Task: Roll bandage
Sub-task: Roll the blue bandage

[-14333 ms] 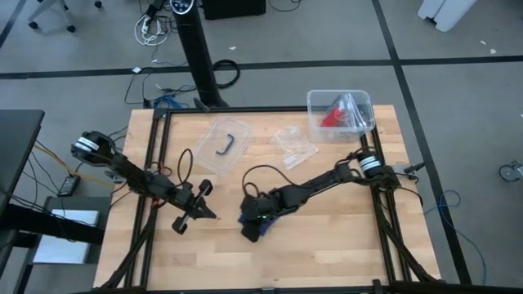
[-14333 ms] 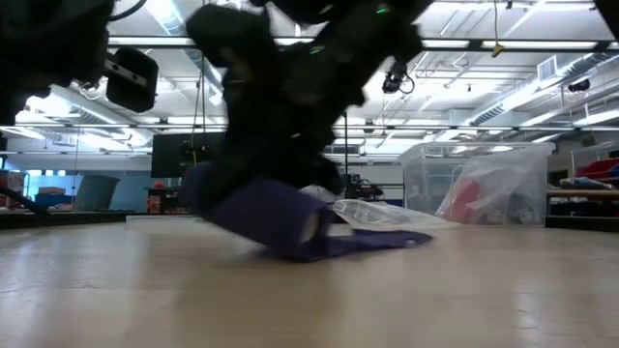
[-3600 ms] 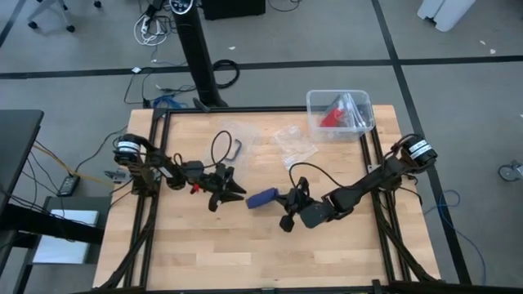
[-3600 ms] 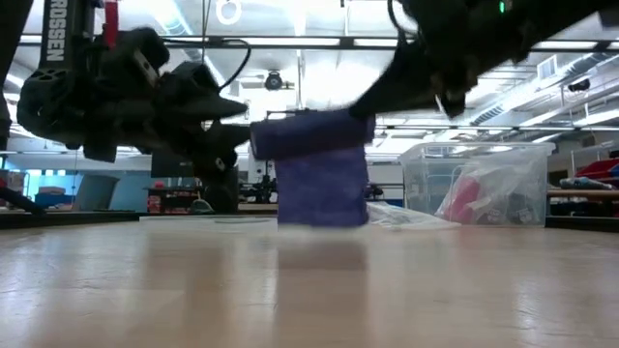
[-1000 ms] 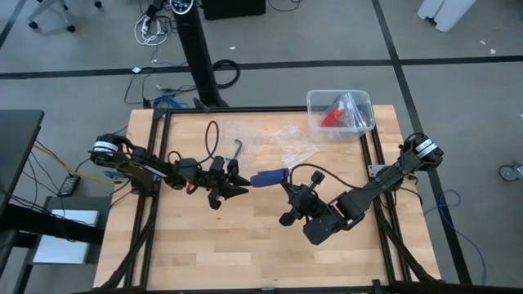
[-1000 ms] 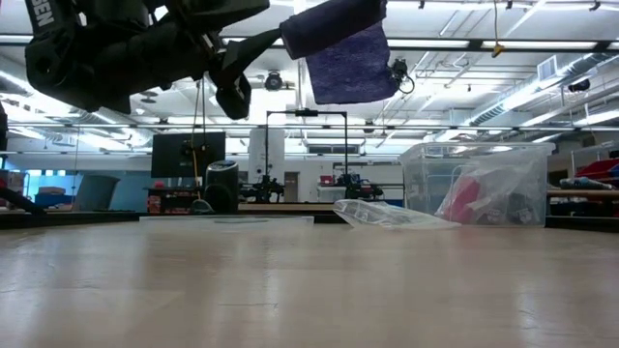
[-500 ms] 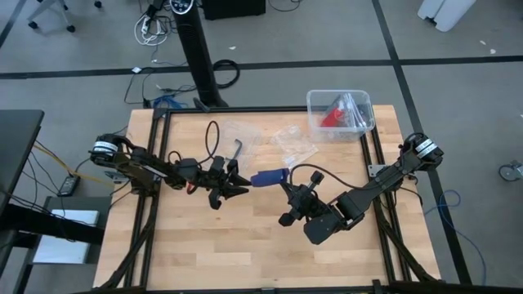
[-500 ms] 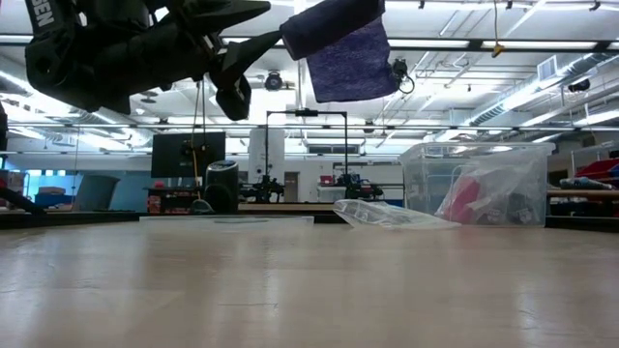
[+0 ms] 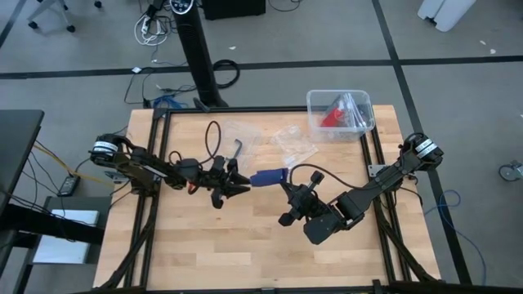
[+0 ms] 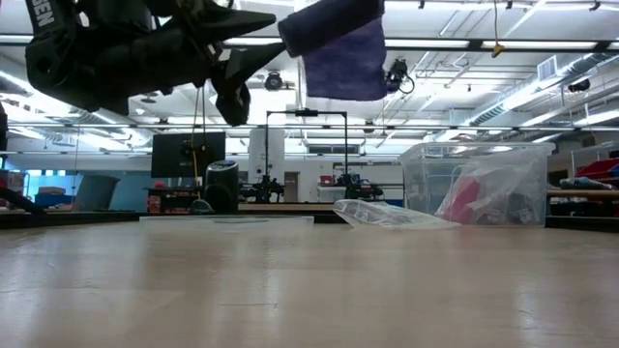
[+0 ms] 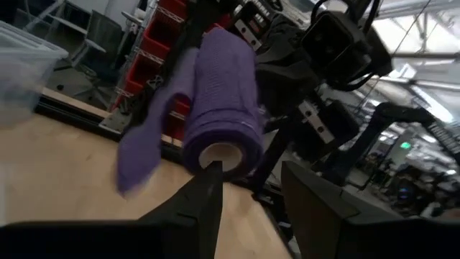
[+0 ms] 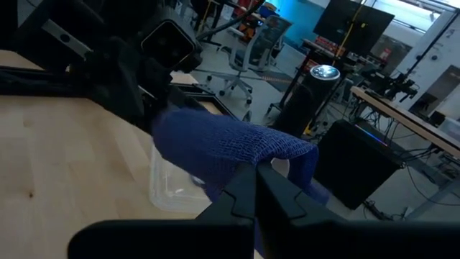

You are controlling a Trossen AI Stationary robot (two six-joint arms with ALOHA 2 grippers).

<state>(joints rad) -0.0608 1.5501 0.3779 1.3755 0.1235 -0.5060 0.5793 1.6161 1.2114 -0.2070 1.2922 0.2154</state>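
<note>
1. The bandage (image 9: 267, 176) is a dark purple roll of soft knitted fabric, held in the air above the middle of the light wooden table (image 9: 245, 245), between the two dark arms.
2. A short loose tail of the same fabric hangs down from the roll; the low view (image 10: 334, 43) shows it as a flat flap below the cylinder, well clear of the tabletop.
3. The left wrist view shows the roll end-on (image 11: 219, 115), with a pale hollow core at its centre and tight ribbed layers around it.
4. The right gripper (image 9: 288, 181) has its jaws pressed together, pinching one end of the roll; in its own wrist view the fingers meet right at the fabric (image 12: 230, 147).
5. The left gripper (image 9: 242, 187) sits just beside the other end of the roll, jaws spread, one fingertip at the core opening.
6. Whether that fingertip touches the roll cannot be told.
7. In the low view the right gripper is out of sight above the picture's top edge.
8. A clear plastic box (image 9: 340, 112) holding a red item stands at the table's far right corner.
9. A crumpled clear plastic bag and a flat clear plastic lid lie near the far edge; the bag's contents are hard to make out.
</note>
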